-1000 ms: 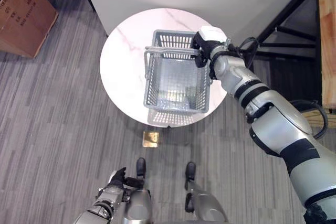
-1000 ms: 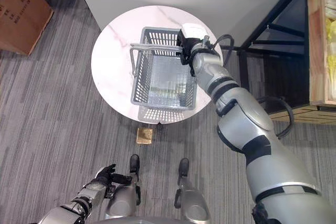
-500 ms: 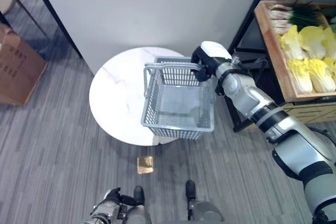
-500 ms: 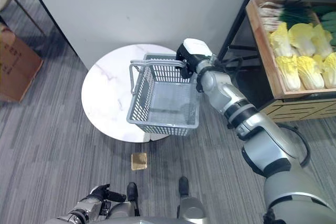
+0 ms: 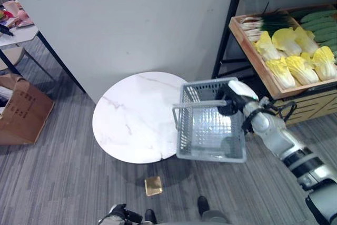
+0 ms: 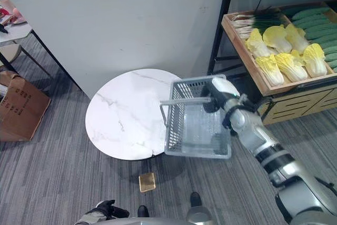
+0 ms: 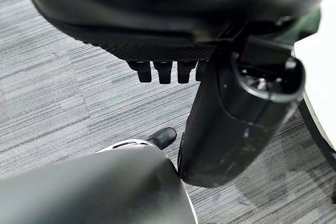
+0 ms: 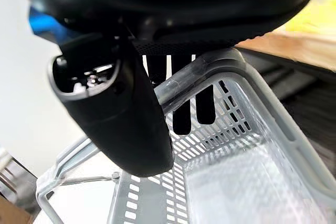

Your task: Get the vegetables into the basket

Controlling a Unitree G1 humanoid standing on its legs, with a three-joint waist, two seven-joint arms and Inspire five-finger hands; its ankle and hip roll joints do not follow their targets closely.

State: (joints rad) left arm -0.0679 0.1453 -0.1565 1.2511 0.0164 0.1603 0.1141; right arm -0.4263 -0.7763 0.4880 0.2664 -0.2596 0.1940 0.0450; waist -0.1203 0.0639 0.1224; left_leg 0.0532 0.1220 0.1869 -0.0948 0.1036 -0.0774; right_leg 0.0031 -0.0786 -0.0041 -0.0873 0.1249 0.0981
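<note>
A right robot hand (image 5: 230, 100) was clenched around the handle of an empty grey plastic basket (image 5: 210, 140), holding it just off the right edge of a round white marble desk (image 5: 134, 117), above the grey carpet. In the right wrist view, the fingers (image 8: 181, 111) curled under the handle bar and the thumb crossed over it.

To the right, on a black metal shelf, a wooden crate (image 5: 250, 46) held the vegetables: yellow-green cabbages (image 5: 287, 69), green onions (image 5: 263, 22) and what looked like cucumbers (image 5: 318, 19) at the far edge.

The left robot hand (image 6: 102, 208) hung low by the robot's side, fingers open and empty.

A cardboard box (image 5: 21, 111) with dark print too small to read stood on the floor at left. A small gold square (image 5: 153, 186) lay on the carpet below the desk.
</note>
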